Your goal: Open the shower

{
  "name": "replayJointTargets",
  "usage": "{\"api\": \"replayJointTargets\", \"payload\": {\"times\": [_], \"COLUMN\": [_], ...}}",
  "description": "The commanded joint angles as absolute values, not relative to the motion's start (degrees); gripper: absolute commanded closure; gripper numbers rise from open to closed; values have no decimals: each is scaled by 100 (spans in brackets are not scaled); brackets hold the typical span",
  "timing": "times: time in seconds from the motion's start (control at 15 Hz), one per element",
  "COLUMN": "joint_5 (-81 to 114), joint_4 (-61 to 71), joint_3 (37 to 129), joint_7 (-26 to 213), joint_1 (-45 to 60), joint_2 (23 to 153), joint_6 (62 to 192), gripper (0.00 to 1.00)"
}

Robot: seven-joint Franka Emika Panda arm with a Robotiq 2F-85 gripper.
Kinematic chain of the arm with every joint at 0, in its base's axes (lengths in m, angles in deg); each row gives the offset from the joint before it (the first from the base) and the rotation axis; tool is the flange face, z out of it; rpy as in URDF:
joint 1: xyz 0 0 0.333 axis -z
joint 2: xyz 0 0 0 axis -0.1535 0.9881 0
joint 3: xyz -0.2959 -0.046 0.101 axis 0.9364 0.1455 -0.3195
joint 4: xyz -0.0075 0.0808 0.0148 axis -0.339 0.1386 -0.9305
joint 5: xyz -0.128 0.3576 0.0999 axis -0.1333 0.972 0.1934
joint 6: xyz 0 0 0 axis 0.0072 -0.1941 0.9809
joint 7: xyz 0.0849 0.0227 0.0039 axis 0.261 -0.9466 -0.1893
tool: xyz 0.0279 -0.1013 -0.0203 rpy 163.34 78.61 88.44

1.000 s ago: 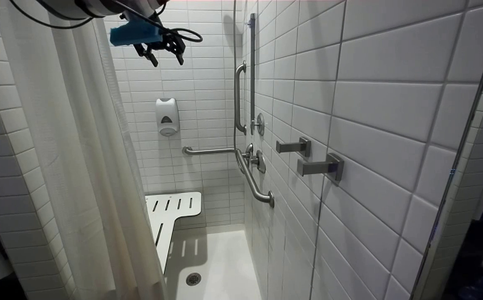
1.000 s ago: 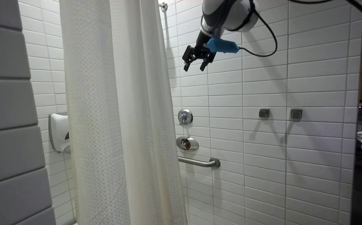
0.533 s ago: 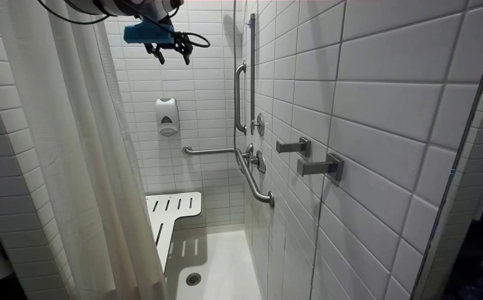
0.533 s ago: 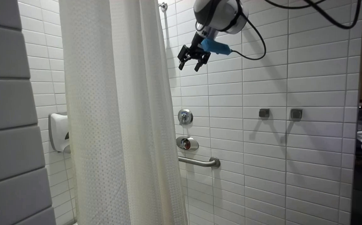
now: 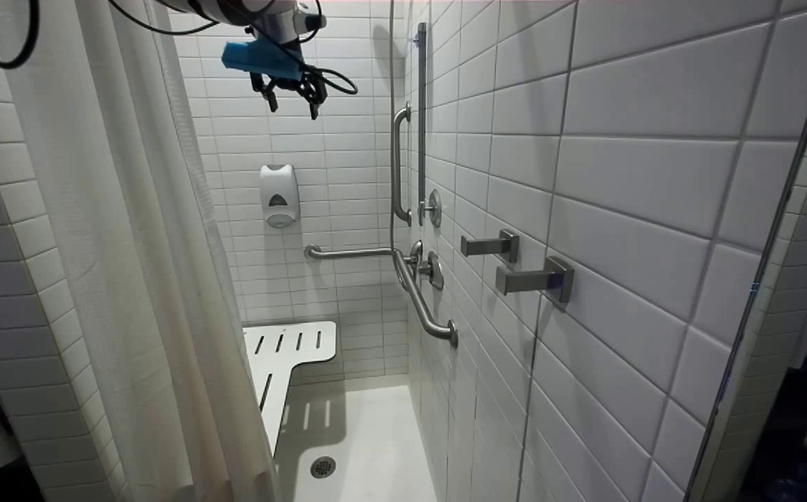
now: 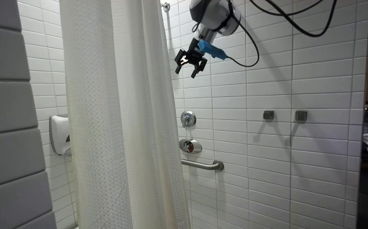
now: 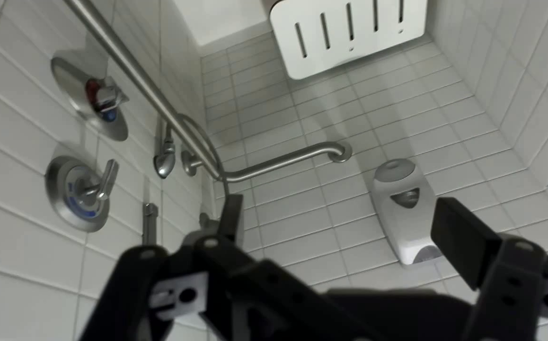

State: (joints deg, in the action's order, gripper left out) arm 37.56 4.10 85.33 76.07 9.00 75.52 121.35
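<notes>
The shower is a white-tiled stall. Its round chrome valve (image 6: pixel 188 119) sits above an oval chrome valve (image 6: pixel 190 146) with a red part. Both show at the left of the wrist view, where the picture is upside down: round valve (image 7: pixel 77 194), oval valve (image 7: pixel 89 102). The white curtain (image 5: pixel 139 244) hangs bunched at one side and also shows in an exterior view (image 6: pixel 123 111). My gripper (image 5: pixel 294 111) is open and empty, high inside the stall. In an exterior view the gripper (image 6: pixel 185 73) is above the round valve and apart from it, beside the curtain edge.
Chrome grab bars (image 5: pixel 355 252) run along the walls, also in the wrist view (image 7: pixel 146 85). A white slatted seat (image 5: pixel 309 352) is folded down. A soap dispenser (image 7: pixel 404 218) is on the back wall. Two metal hooks (image 5: pixel 525 280) stick out from the side wall. Cables hang from the arm.
The gripper has moved right in an exterior view and left in an exterior view, closer to the curtain edge and slightly lower. It stays open. The curtain and valves look unchanged.
</notes>
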Motion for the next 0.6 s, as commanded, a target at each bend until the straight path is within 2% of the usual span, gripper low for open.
{"api": "replayJointTargets", "payload": {"times": [0.0, 0.53], "joint_5": [4033, 4003], "joint_4": [-317, -1365], "joint_3": [8293, 8160], "joint_7": [7629, 8312], "joint_1": [1070, 1202], "joint_2": [7966, 8630], "joint_6": [10987, 9194], "gripper": [0, 0]}}
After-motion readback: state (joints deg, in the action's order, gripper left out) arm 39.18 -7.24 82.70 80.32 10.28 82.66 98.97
